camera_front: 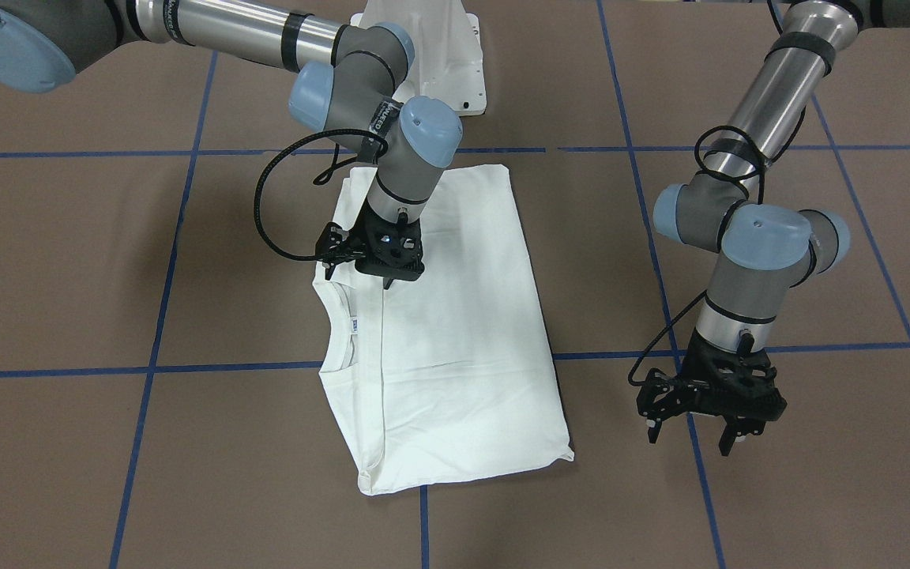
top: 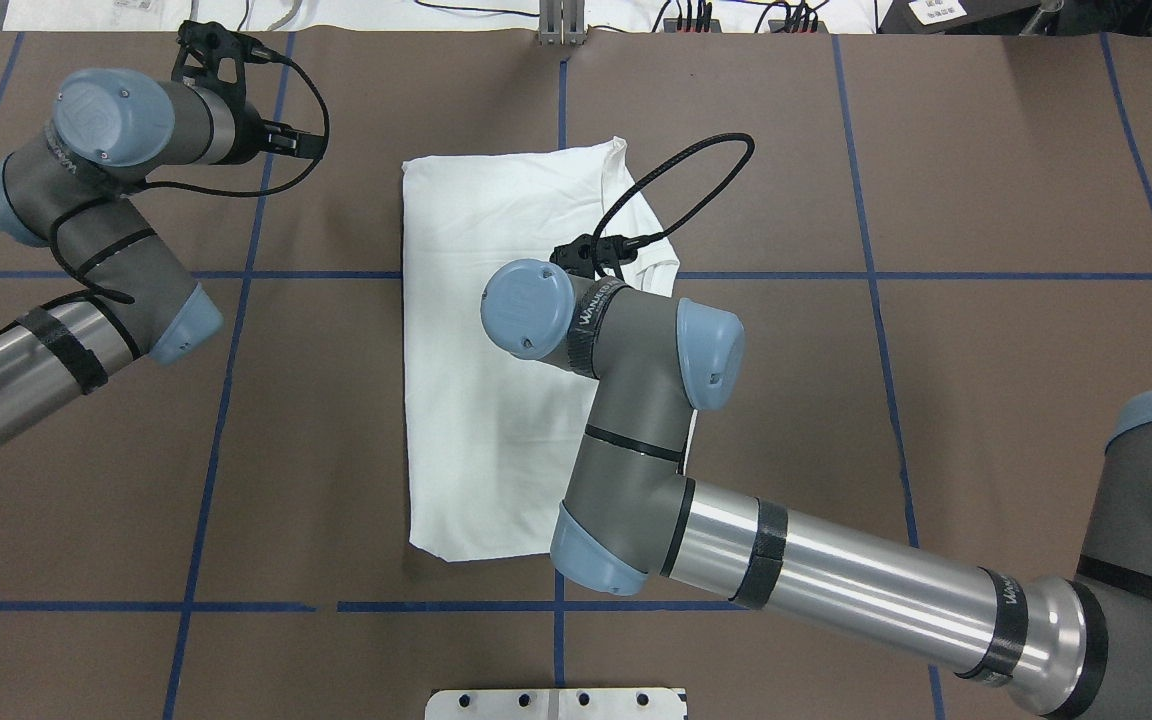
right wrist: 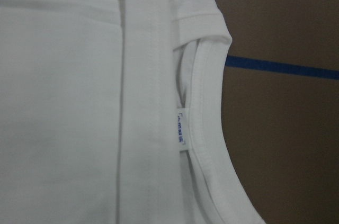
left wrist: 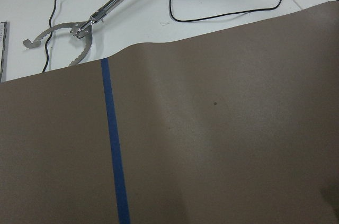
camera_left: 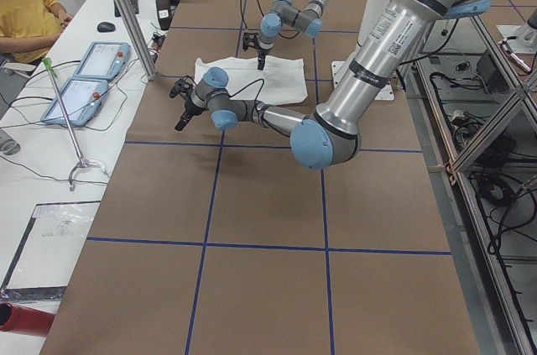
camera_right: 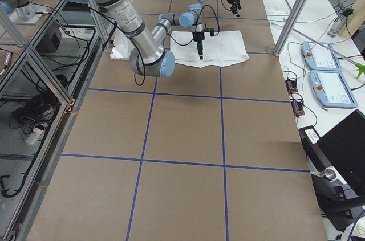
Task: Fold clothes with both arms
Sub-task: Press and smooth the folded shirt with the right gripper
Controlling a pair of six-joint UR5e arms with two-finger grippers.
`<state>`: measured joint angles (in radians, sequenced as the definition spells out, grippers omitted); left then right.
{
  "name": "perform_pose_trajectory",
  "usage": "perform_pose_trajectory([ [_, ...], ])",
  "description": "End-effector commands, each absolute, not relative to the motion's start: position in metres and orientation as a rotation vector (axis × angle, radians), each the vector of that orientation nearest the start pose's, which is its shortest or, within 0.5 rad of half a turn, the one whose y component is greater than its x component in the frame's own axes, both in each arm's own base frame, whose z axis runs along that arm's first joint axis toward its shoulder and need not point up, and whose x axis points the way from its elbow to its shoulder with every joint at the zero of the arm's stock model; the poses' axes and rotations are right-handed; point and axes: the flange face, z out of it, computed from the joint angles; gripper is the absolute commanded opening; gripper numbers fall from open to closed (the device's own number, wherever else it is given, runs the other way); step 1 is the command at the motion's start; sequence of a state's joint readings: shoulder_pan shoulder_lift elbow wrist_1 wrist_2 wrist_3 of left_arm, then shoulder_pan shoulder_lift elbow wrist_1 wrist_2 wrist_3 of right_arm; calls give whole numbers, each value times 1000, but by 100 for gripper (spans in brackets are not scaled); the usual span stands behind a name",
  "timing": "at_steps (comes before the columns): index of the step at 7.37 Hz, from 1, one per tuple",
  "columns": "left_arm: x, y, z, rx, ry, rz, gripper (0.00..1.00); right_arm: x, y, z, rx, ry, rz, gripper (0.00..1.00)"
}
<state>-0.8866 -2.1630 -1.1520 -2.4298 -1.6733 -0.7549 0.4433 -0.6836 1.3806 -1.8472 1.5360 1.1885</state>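
Observation:
The white T-shirt point(camera_front: 455, 332) lies folded into a long rectangle on the brown table, its ribbed collar point(camera_front: 336, 324) and neck label point(camera_front: 354, 325) on the front view's left. Small blue print shows on the label. My right gripper point(camera_front: 388, 278) hovers just above the shirt near the collar, its fingers spread wide apart and holding nothing. The right wrist view shows the flat shirt point(right wrist: 63, 102), collar point(right wrist: 206, 128) and label point(right wrist: 181, 128), but no fingers. My left gripper point(camera_front: 690, 438) is open and empty above bare table, well off the shirt's side.
The white pedestal base point(camera_front: 443, 55) stands behind the shirt. Blue tape lines point(left wrist: 114, 144) grid the table. Beyond the table's edge opposite the base lie a metal reacher tool point(left wrist: 79, 28) and teach pendants point(camera_left: 92, 61). A person point(camera_left: 25, 11) sits there.

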Motion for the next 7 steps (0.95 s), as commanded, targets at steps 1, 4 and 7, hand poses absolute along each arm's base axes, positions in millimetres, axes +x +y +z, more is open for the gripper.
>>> perform_pose_trajectory([
  [1,385,-667,413,714,750,-11,100,-631,-451,231,205,-386,68,100],
  [4,385,-667,413,714,750,-12,100,-633,-452,236,202,-377,66,100],
  [7,385,-667,414,714,748,-12,100,-633,-451,242,189,-368,58,100],
])
